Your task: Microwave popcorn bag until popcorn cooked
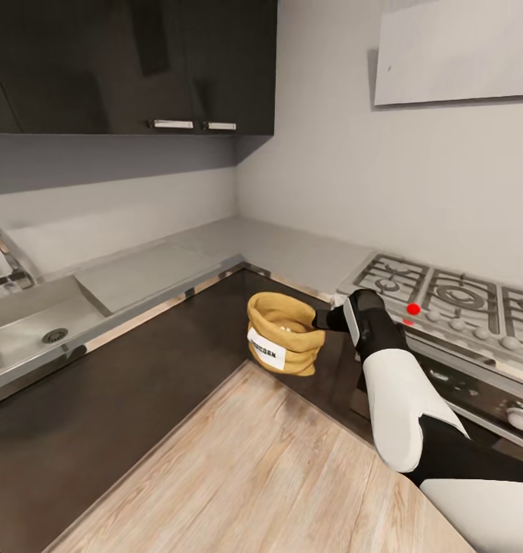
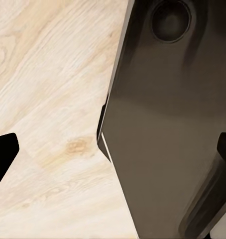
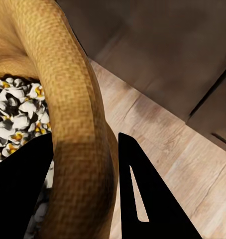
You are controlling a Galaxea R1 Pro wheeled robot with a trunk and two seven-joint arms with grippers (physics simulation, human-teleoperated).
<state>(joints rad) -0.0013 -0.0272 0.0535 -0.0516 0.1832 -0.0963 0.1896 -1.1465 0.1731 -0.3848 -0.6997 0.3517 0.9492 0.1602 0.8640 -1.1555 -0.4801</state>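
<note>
The tan popcorn bag, white label on its side, hangs in the air in front of the dark cabinet fronts, off the grey countertop. My right gripper is shut on the bag's rolled rim at its right side. In the right wrist view the rim sits pinched between the two dark fingers, and whitish popcorn with yellow specks lies inside. My left gripper is open, nothing between its fingers, pointing down at the wooden floor. The microwave is out of view.
A gas hob with a built-in oven below stands right of the bag. A sink with a tap lies at the left. Dark wall cabinets hang above. Wooden floor spreads in front.
</note>
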